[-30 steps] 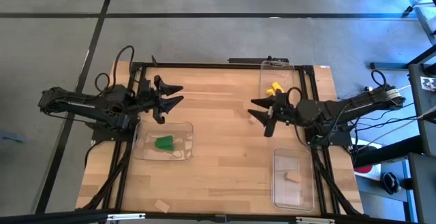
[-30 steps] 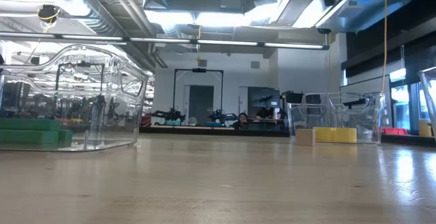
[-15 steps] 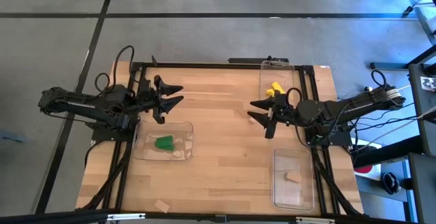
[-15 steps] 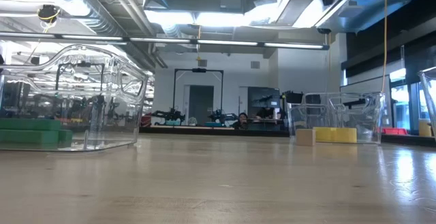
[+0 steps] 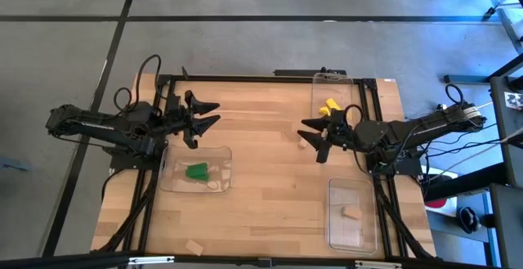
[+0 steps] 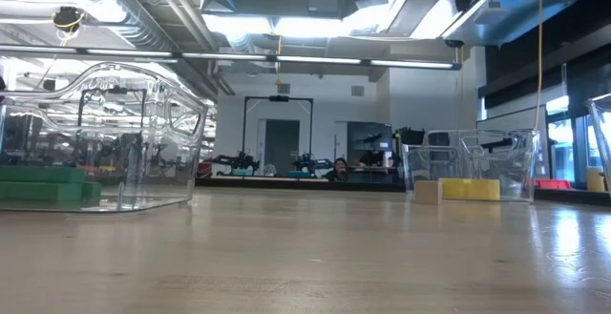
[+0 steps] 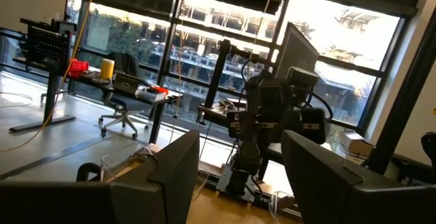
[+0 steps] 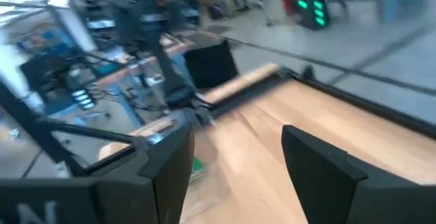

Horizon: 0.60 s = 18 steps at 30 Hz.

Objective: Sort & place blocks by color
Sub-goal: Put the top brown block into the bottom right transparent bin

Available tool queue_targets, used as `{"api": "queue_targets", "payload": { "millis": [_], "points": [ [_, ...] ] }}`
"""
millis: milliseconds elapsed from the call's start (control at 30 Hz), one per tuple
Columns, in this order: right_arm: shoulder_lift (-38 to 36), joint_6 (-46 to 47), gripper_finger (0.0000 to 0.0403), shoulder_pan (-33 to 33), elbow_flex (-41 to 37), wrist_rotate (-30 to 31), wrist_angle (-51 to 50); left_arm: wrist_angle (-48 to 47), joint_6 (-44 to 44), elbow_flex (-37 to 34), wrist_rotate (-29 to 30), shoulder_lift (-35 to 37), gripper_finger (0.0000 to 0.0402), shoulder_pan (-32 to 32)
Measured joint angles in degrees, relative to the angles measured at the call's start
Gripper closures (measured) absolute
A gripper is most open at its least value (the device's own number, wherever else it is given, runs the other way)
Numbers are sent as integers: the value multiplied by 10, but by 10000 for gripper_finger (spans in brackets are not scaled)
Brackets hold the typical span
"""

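While both arms hang above the desk (image 5: 261, 179), neither holds anything. Left pincer (image 5: 211, 113) sits at approx 10 o'clock of the desk top, fingers about half open, empty, tips pointing toward 3 o'clock. Right pincer (image 5: 310, 139) sits at approx 2 o'clock, also about half open and empty, tips pointing toward 9 o'clock. Wrist views agree: left pincer's fingers (image 7: 174, 176) stand apart w/ only the room between them, and right pincer's fingers (image 8: 170, 169) stand apart over bare wood.

Green blocks (image 5: 196, 171) lie in the clear tray (image 5: 221, 156) just beside the left pincer, at approx 8 o'clock; long axis runs roughly 9-to-3, w/ one end possibly tapering toward 3, hard to tell from above. In the low view they show as a flat green stack (image 6: 43, 185) inside that tray.

Yellow blocks (image 5: 329, 106) sit in the far tray (image 5: 319, 81) at approx 1 o'clock, partly behind the right arm; their axis can't be read.

One tan block (image 5: 351, 212) lies in the near right tray (image 5: 335, 232) at approx 4 o'clock, long axis roughly 9-to-3. Another tan block (image 5: 194, 248) lies loose on the desk near the front edge at approx 7 o'clock, tilted slightly.
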State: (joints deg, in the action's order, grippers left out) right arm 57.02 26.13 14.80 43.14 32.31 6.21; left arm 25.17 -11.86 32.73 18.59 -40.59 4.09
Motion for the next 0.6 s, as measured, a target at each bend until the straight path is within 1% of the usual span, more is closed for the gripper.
{"api": "queue_targets", "payload": {
  "millis": [67,133,267,367,500,600],
  "points": [
    [9,40,179,0,21,19,-59,0,0,0,0,0,202,0],
    [26,80,179,0,54,30,-148,0,0,0,0,0,202,0],
    [77,169,179,-2,124,38,-311,0,0,0,0,0,202,0],
    [115,253,179,-8,156,40,-397,0,0,0,0,0,202,0],
    [158,379,179,-17,161,41,-470,0,0,0,0,0,202,0],
    [180,477,179,-18,146,40,-470,0,0,0,0,0,202,0]
  ]
}}
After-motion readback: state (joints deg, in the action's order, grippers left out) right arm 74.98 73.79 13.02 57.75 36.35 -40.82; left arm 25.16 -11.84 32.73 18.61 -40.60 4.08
